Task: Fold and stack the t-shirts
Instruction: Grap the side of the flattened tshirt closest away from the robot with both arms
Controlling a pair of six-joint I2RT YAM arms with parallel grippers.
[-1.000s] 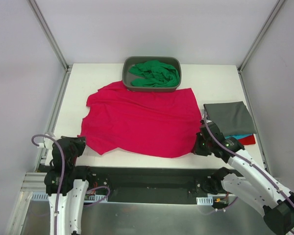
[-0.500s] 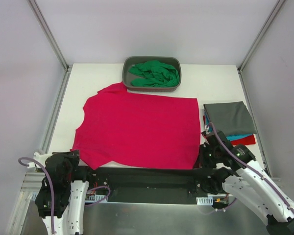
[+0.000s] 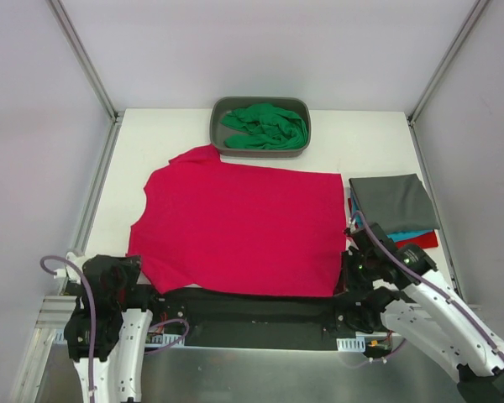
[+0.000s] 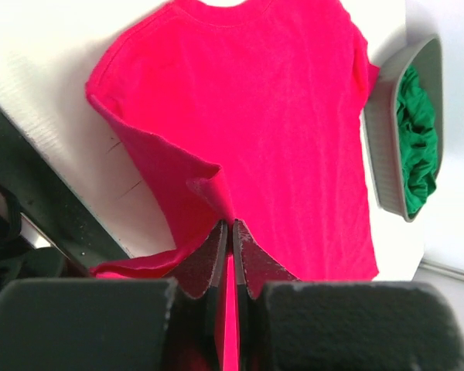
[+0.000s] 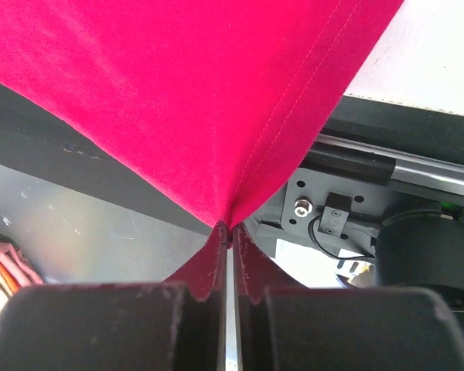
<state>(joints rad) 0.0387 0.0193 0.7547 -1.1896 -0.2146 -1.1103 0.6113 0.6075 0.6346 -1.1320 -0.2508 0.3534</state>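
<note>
top external view: at the near edge of the table (image 3: 151,143), our left tool (image 4: 230,226) pinches the near sleeve and right tool (image 5: 228,230) a hem corner of the crimson-pink t-shirt (image 3: 244,227); uneven pulling could slip a corner loose.

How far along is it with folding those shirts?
Done: the dark grey shirt lies folded atop the teal shirt and red shirt. In hand: the left gripper and right gripper pinch the near edge of the crimson-pink shirt, spread flat. Left: folding it, then the green shirt crumpled in the tub.
</note>
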